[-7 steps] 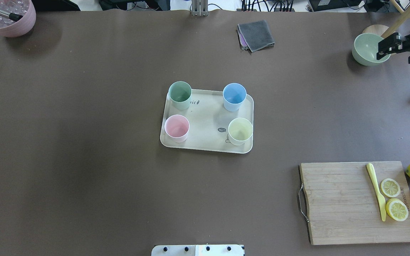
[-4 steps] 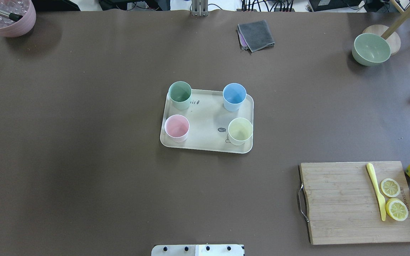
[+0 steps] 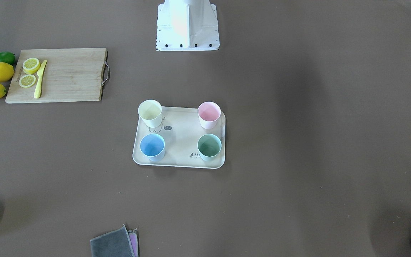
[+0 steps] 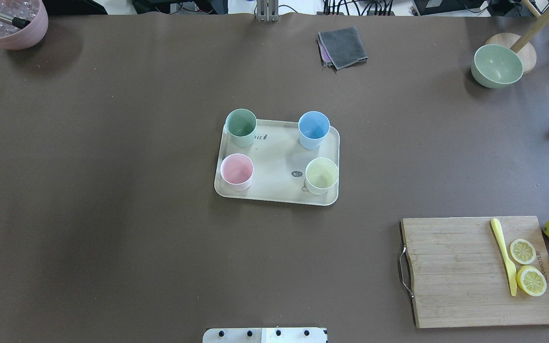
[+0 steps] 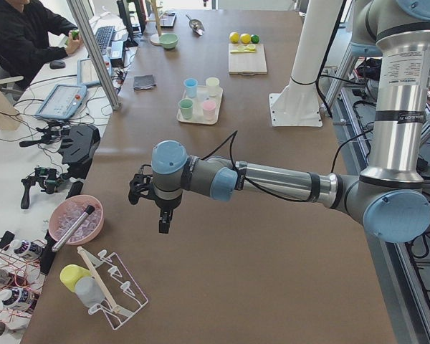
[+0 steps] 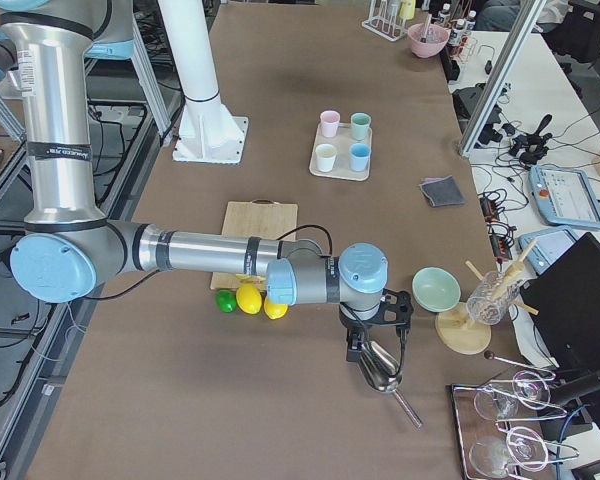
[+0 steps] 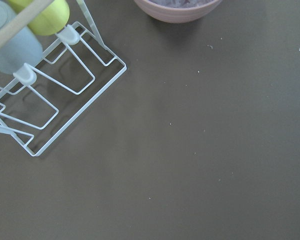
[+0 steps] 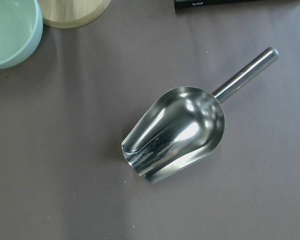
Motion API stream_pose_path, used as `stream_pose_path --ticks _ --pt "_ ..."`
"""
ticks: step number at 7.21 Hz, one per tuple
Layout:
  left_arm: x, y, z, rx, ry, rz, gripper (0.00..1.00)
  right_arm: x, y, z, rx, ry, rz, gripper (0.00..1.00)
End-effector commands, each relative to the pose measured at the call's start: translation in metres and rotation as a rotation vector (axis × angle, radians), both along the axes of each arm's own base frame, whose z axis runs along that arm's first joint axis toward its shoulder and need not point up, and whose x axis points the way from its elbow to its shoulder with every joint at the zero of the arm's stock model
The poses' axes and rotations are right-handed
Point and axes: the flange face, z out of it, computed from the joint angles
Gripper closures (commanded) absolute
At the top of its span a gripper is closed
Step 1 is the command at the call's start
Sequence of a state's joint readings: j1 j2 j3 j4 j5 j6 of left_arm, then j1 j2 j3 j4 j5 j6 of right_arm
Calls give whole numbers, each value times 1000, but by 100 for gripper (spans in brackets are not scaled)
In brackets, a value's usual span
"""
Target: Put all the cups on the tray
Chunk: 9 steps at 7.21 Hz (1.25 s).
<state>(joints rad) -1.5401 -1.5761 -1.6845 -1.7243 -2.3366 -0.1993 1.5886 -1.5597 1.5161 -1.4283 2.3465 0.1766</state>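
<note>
While green cup (image 4: pixel 241 125), blue cup (image 4: pixel 313 127), pink cup (image 4: pixel 237 170) & yellow cup (image 4: pixel 321 174) stand on the tray (image 4: pixel 279 155), 1 per corner, L gripper (image 5: pixel 145 192) hangs near the bowl (image 5: pixel 75 218) & R gripper (image 6: pixel 372 325) over the scoop (image 8: pixel 175 132); both are open.

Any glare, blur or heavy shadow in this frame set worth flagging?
Right wrist view: bright glare spots inside the metal scoop. Front-facing view: the robot base is washed out. Overhead view: soft broad shadows on the table.

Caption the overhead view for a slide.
Green cup, blue cup, pink cup and yellow cup stand upright, one near each corner of the tray.
</note>
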Motion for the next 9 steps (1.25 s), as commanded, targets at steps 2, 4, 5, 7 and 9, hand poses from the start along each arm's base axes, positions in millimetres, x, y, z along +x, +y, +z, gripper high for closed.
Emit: stream_pose_path --ticks 2,4,5,7,9 --pt "-1 12 12 -24 0 -1 2 0 8 4 -11 -19 0 0" --pt "-1 12 15 -29 -1 -2 2 0 3 -1 -1 -19 1 0" --pt "-1 12 15 -29 -3 -2 2 0 -1 -6 7 -20 2 0" --pt "-1 14 20 -35 -5 -1 2 0 -3 -25 26 -20 12 0" --pt "-2 17 23 -41 -5 -1 2 -2 -3 -27 28 -39 9 0"
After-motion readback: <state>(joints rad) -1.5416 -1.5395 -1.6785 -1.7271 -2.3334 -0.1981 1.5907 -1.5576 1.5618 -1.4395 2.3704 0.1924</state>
